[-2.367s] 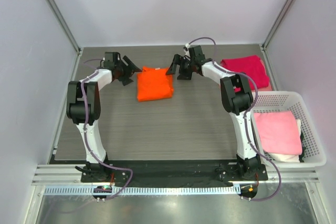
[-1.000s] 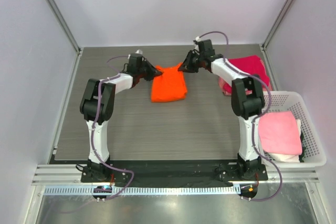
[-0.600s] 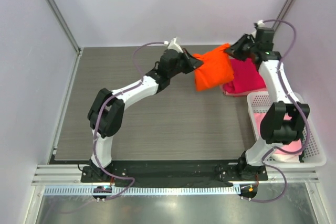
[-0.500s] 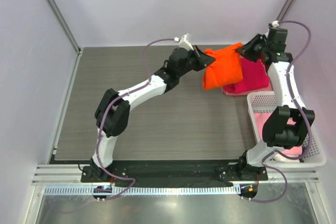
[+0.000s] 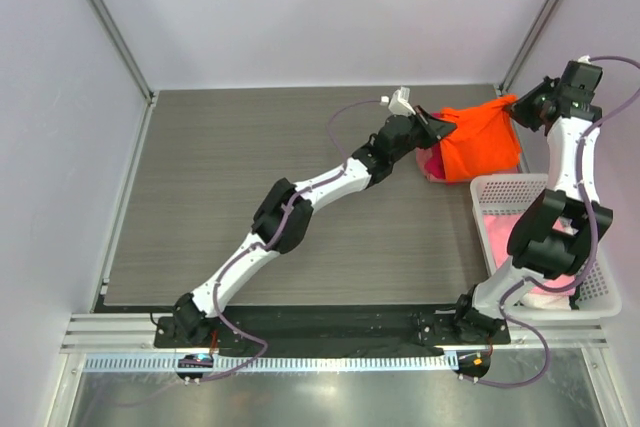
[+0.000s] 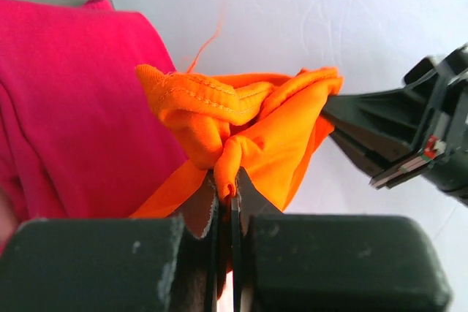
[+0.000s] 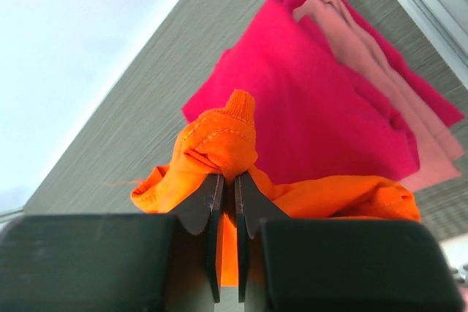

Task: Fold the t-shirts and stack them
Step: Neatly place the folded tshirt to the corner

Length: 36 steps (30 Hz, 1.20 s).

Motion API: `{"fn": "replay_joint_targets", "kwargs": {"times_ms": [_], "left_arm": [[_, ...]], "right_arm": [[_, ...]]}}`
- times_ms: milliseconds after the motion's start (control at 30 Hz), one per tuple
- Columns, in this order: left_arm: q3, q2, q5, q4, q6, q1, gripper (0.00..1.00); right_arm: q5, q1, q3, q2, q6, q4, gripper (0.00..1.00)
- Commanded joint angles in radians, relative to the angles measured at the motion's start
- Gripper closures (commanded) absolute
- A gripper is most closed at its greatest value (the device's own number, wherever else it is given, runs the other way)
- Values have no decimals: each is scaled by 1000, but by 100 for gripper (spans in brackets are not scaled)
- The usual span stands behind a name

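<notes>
The folded orange t-shirt (image 5: 478,141) hangs in the air at the table's far right, stretched between both grippers. My left gripper (image 5: 446,128) is shut on its left corner (image 6: 228,153). My right gripper (image 5: 517,110) is shut on the right corner (image 7: 219,144). Beneath it lies the magenta t-shirt (image 7: 322,107) on a pale pink one (image 7: 409,137); from above only a magenta sliver (image 5: 432,164) shows. The right gripper's black fingers (image 6: 380,133) appear in the left wrist view.
A white lattice basket (image 5: 585,209) stands at the right edge, holding a pink folded shirt (image 5: 500,230) behind the right arm. The back wall and a corner post (image 5: 545,7) are close behind the grippers.
Both arms have carried the orange t-shirt from the middle back of the table to the right, over the magenta t-shirt. The left arm is now stretched far across.
</notes>
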<state>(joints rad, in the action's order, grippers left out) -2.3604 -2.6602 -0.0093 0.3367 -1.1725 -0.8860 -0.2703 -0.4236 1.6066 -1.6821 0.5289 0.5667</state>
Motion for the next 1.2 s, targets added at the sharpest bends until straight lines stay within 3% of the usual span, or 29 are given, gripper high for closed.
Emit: {"fn": "replay_joint_targets", "kwargs": {"times_ms": [0,100,200,267,300,333,367,433,600,733,1000,1167], "left_arm": [[-147,-82,-115,84,-55,2,100],[-188,-142,-219,79,-30,7,99],[-229,-185,-300,103,40,7,89],[-276,-214,-400,142,115,5,51],[-293,-248,-417,163,125,12,38],[-312,-257,-402,168,141,19,19],[-324,-257,-387,163,148,38,12],[-239,-186,-333,156,189,56,2],[30,130,-299,113,367,70,0],[205,305,-297,49,447,68,0],[573,617,-310,-137,519,70,0],[817,831,-391,-218,570,71,1]], "right_arm": [[33,-18,90,-63,-23,-63,99],[-38,-18,111,-178,2,-120,99],[-102,-17,125,-275,63,-232,99],[-150,-15,134,-332,120,-364,93],[-161,-12,156,-358,126,-399,58],[-153,-11,223,-379,128,-386,38],[-150,-9,257,-411,123,-369,26],[-149,-1,329,-415,86,-305,20],[-8,60,262,-230,-19,-234,19],[48,115,107,-76,-62,-225,20],[-8,201,-105,162,-125,-225,20],[190,348,-307,350,-184,-244,20]]}}
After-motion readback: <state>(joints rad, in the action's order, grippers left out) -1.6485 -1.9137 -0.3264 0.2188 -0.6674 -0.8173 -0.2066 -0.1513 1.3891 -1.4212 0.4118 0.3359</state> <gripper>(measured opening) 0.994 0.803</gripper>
